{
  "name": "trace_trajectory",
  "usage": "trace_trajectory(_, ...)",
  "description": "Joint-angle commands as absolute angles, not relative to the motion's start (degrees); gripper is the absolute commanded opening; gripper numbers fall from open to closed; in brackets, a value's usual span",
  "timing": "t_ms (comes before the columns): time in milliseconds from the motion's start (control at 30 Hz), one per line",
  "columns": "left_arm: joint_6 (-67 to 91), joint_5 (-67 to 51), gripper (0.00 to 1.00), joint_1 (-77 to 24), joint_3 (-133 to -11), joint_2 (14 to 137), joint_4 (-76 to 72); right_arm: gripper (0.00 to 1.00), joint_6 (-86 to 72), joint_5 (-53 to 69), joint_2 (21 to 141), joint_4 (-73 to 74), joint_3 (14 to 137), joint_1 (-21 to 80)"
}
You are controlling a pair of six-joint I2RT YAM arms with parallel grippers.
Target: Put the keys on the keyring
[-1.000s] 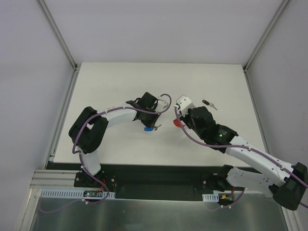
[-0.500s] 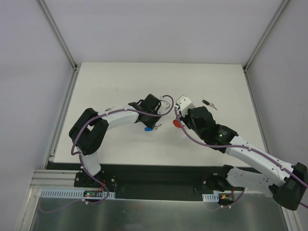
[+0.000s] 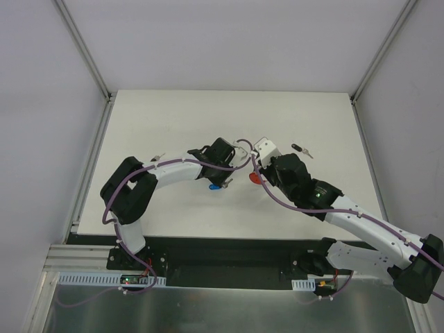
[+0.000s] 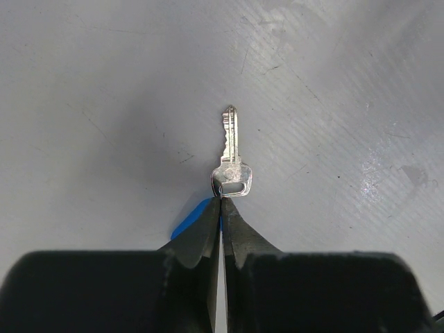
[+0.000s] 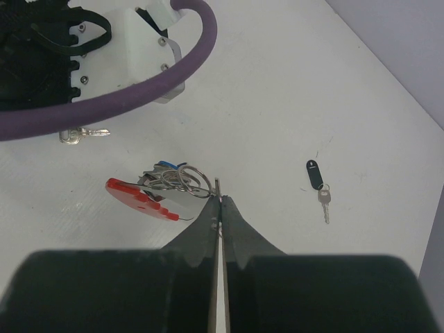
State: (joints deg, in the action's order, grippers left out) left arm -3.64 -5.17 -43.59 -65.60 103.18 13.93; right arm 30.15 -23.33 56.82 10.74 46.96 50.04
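Note:
My left gripper [image 4: 222,201] is shut on the blue-headed key: the silver blade [image 4: 232,149] sticks out past the tips, and the blue head [image 4: 189,222] shows behind the left finger. In the top view the blue head [image 3: 216,186] hangs under the left gripper [image 3: 222,179] above the table. My right gripper [image 5: 220,200] is shut on the keyring; its silver rings [image 5: 182,177] and red band [image 5: 142,197] lie just left of the tips. The red band [image 3: 255,177] sits a short way right of the blue key. A black-headed key [image 5: 315,173] lies apart on the table.
The left arm's wrist and its purple cable [image 5: 149,80] hang close over the keyring in the right wrist view. The blue-headed key's silver blade shows under that wrist. The black-headed key [image 3: 300,148] lies right of the right gripper. Grey walls enclose the white table [image 3: 166,118].
My left wrist has moved slightly right, toward the right gripper and the keyring, still holding the blue-headed key. The right arm and the keyring have stayed put.

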Motion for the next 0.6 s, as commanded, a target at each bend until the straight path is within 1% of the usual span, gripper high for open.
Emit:
trace_trajectory(0, -2.11, -3.60, 0.00, -44.38, -66.53, 103.97, 13.89, 0.01, 29.27, -23.64, 56.60, 8.88, 48.43, 49.83)
trace_trajectory(67, -1.58, -3.34, 0.02, -44.47, -66.71, 104.15, 13.89, 0.02, 29.27, -23.73, 56.60, 8.88, 48.43, 49.75)
trace_trajectory(133, -0.97, -2.90, 0.09, -44.47, -66.80, 103.80, 13.89, 0.01, 29.27, -23.73, 56.60, 8.88, 48.34, 49.75)
trace_trajectory(300, -0.26, -1.59, 0.15, -44.47, -66.97, 102.48, 13.80, 0.01, 29.27, -23.73, 56.69, 9.05, 48.43, 49.75)
trace_trajectory(367, -0.17, -0.97, 0.19, -44.38, -66.89, 101.87, 13.80, 0.01, 29.27, -23.64, 56.60, 8.96, 48.43, 49.75)
trace_trajectory(467, 0.78, -0.26, 0.23, -44.38, -66.10, 100.20, 12.92, 0.01, 29.27, -23.73, 56.51, 8.96, 48.34, 49.75)
trace_trajectory(567, 3.07, -0.18, 0.24, -44.30, -63.55, 97.39, 10.20, 0.01, 29.27, -23.64, 56.51, 8.96, 48.43, 49.83)
